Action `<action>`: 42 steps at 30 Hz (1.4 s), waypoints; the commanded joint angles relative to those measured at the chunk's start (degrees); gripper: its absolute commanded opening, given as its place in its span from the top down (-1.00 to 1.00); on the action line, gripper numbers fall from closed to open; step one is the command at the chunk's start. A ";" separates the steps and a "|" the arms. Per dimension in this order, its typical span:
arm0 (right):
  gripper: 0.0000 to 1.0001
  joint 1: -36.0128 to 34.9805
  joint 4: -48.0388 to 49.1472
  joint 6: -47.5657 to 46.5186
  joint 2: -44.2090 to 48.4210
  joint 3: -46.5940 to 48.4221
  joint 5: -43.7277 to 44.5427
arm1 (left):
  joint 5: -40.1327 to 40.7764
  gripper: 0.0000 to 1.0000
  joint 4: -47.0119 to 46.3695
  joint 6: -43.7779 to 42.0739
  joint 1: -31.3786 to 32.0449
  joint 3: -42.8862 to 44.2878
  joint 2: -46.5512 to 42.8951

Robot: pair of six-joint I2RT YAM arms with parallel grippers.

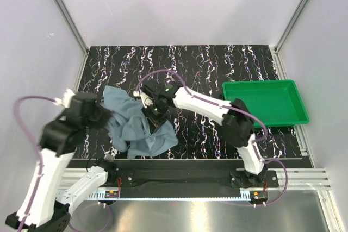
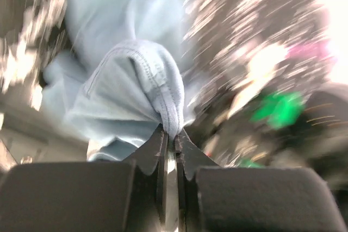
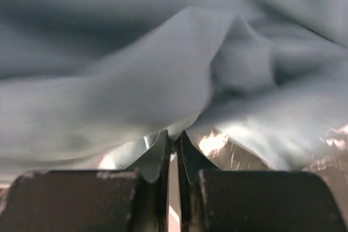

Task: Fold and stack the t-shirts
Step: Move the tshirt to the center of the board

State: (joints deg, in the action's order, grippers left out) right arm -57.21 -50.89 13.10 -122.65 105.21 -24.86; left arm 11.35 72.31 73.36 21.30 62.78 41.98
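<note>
The left jaws are shown pinched shut on a stitched hem of the t-shirt (image 2: 136,91), and the right jaws on a raised fold of it. The shirt is seen crumpled on the bench (image 1: 217,69) toward 8 o'clock. Spreading, before any fold, is judged the step in hand; next, the held points must be drawn apart. The left arm (image 1: 43,177) is bent in from 7 o'clock; the right arm (image 1: 201,104) is stretched toward 9 o'clock.

The shirt (image 1: 133,134) is soft, matt cloth with a stitched hem. The tray (image 1: 261,83) is glossy plastic. The table (image 1: 217,63) looks smooth and marbled.
</note>
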 commanded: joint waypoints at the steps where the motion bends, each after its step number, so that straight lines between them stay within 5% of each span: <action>1: 1.00 -0.36 -10.16 -4.13 10.76 7.45 -0.09 | 20.35 1.00 3.28 -14.69 -0.29 17.59 2.31; 5: 1.00 -0.36 -15.21 -3.45 11.98 19.40 -19.00 | 25.64 1.00 -7.07 -30.88 -0.29 36.66 4.43; 12: 1.00 -2.03 -5.63 3.15 18.40 28.82 -37.18 | 28.98 1.00 -40.42 -55.59 -0.29 44.89 6.09; 18: 1.00 2.00 -4.66 5.43 24.99 22.34 -30.18 | 26.36 1.00 -61.80 -68.61 -0.29 43.49 16.37; 22: 1.00 11.57 0.41 15.68 32.10 9.96 -11.38 | 20.12 1.00 -72.22 -64.60 -0.29 35.76 25.24; 25: 1.00 20.36 10.53 20.90 39.40 -5.85 -5.56 | 14.50 1.00 -80.03 -60.72 -0.29 33.20 34.90; 29: 1.00 28.81 13.98 22.14 39.34 -17.64 1.37 | 8.96 1.00 -81.02 -57.81 -0.29 38.87 53.00; 30: 0.98 31.17 15.20 22.31 38.20 -18.89 2.00 | 7.56 0.80 -78.23 -55.37 -0.90 41.34 62.26; 31: 0.61 32.33 14.78 22.14 36.88 -19.77 2.97 | 4.93 0.39 -76.29 -55.26 -1.26 45.11 67.31; 32: 0.49 33.29 13.20 21.71 33.39 -19.08 5.59 | 5.86 -0.21 -72.53 -54.82 -1.35 56.63 72.67; 34: 0.04 34.18 7.94 17.85 29.94 -17.16 10.24 | 2.82 -0.36 -54.44 -51.92 -2.40 73.72 89.58; 36: -0.21 34.53 -0.91 13.39 24.32 -10.40 15.81 | 4.29 -0.52 -40.76 -51.13 -2.23 90.75 96.25; 38: -0.33 34.53 -6.74 12.21 20.70 -5.20 19.58 | 6.46 -0.54 -38.22 -51.91 -1.97 87.54 91.56; 40: -0.43 34.53 -7.46 10.99 21.22 -6.50 17.58 | 7.71 -0.57 -43.37 -51.48 -1.96 64.67 80.87; 42: -0.45 33.40 -5.55 10.19 23.06 -10.01 16.17 | 7.63 -0.56 -46.99 -48.60 -2.49 52.06 66.09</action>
State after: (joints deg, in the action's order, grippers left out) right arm -22.68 -52.88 27.05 -103.63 95.31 -11.09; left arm 17.32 27.57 21.17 19.46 123.66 133.75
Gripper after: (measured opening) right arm 0.722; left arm 0.779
